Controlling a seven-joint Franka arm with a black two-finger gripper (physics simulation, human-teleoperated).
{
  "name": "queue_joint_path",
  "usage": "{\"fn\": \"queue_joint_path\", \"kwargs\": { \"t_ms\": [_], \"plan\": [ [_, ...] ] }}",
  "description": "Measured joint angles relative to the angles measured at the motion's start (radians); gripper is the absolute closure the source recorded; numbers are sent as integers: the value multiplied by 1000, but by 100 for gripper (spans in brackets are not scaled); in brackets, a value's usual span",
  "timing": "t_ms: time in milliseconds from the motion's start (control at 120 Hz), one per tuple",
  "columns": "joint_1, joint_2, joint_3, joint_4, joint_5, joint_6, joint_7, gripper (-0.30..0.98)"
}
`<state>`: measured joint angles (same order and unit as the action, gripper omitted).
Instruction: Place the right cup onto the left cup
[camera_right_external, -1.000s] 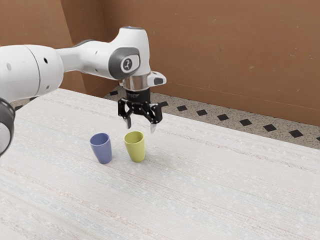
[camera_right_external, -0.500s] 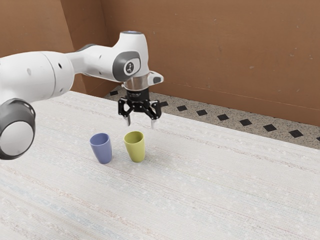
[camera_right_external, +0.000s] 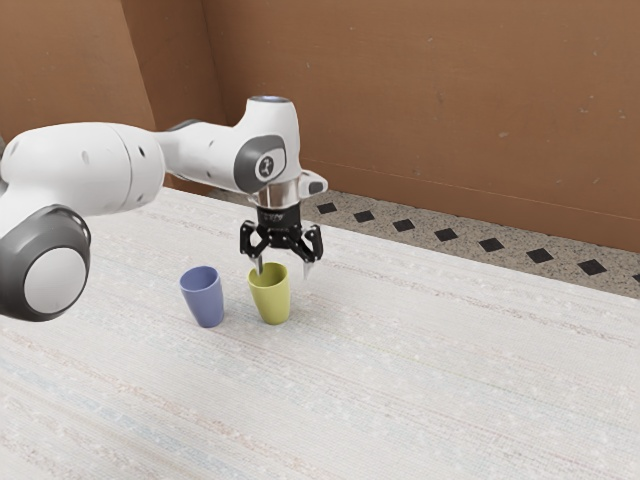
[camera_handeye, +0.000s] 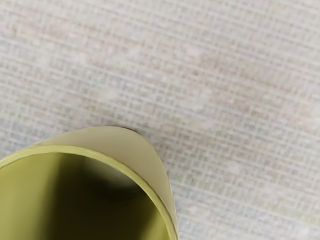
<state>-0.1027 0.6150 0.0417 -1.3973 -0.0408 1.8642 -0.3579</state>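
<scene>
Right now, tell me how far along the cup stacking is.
Done: no stacking; the tapered yellow-green cup and the tapered blue cup stand upright and apart on the pale, woven-textured table.
In hand: nothing; my open black-and-silver fingers are by the yellow-green cup's rim, so a grasp is probably being lined up.
Left: closing on that cup, lifting it, and likely setting it onto the blue one.
</scene>
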Motion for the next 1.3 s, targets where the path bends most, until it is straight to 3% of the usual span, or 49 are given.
{"fn": "queue_joint_path", "kwargs": {
  "t_ms": [592,1300],
  "plan": [
    [-10,42,-6,-5,-8,46,-14,4],
    [-2,41,0,-5,-8,37,-20,67]
  ]
}}
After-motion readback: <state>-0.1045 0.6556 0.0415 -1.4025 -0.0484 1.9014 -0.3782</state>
